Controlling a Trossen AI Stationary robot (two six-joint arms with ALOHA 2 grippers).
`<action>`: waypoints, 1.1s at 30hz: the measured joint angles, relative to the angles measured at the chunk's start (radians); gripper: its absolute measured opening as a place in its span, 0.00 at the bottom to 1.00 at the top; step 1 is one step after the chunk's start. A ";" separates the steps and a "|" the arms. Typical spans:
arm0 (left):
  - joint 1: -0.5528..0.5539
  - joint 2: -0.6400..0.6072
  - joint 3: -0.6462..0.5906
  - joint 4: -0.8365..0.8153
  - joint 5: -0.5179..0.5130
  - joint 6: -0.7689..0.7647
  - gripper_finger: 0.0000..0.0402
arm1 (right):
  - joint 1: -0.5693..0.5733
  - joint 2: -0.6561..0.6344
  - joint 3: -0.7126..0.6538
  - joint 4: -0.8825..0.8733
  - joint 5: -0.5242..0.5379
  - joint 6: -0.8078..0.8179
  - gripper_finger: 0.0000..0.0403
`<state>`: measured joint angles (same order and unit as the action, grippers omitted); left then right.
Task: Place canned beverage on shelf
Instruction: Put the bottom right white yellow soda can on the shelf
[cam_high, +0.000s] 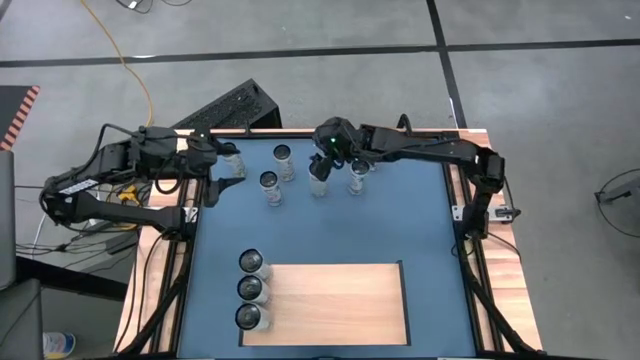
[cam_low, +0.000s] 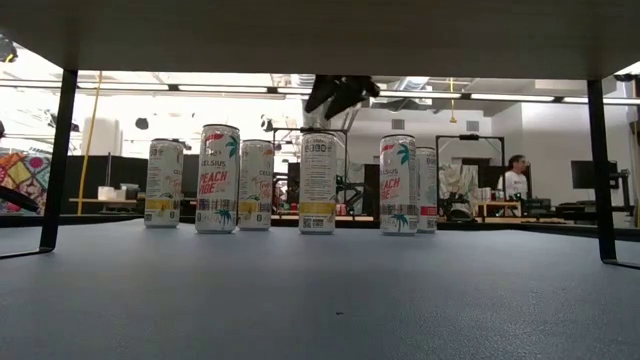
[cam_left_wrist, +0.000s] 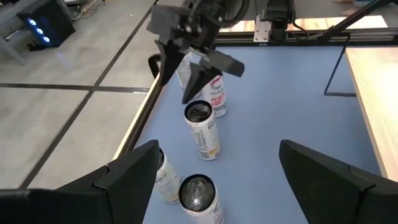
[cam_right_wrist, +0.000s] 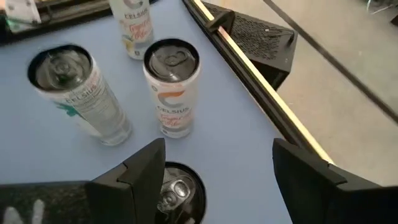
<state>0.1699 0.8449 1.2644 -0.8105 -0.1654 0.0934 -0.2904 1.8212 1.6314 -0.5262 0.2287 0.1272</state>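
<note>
Along the far edge of the tabletop (cam_high: 420, 230), my right pincer (cam_high: 322, 165) hangs apart over a can (cam_high: 319, 180) crowded by neighbours, so a crooked descent could topple them, while the shelf (cam_high: 335, 300) waits at the near edge

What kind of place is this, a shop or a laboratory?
Most likely a robotics lab or workshop: a blue table with two arms, cables on a bare floor, and desks with monitors behind.
</note>
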 joint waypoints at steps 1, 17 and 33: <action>0.000 0.001 0.000 -0.004 0.000 0.001 0.79 | 0.000 -0.001 -0.002 -0.003 0.000 0.019 0.69; 0.000 0.013 0.000 -0.011 0.000 0.010 0.79 | 0.027 0.000 -0.047 0.065 0.041 0.134 0.69; 0.000 0.013 0.000 -0.017 0.001 0.008 0.79 | 0.059 0.130 -0.040 0.057 0.044 0.178 0.69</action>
<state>0.1699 0.8577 1.2644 -0.8272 -0.1648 0.1011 -0.2314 1.9508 1.5917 -0.4695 0.2723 0.3052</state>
